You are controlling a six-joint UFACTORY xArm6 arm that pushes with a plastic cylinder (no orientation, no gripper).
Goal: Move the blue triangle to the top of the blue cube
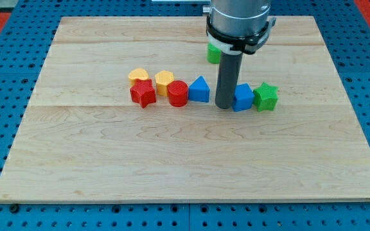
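Blue triangle (199, 90) just left of my tip (224, 106), beside blue cube (243, 98).

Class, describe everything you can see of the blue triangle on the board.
The blue triangle is a small, plastic-looking block, apex towards the view's top, lying flat on the wooden board. The red cylinder touches its left side. My tip stands just to its right, with the blue cube beyond.

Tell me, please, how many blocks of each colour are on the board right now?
Yellow: 2, a rounded block and a hexagon
Red: 2, star and cylinder
Blue: 2, triangle and cube
Green: 2, star and block
Total: 8
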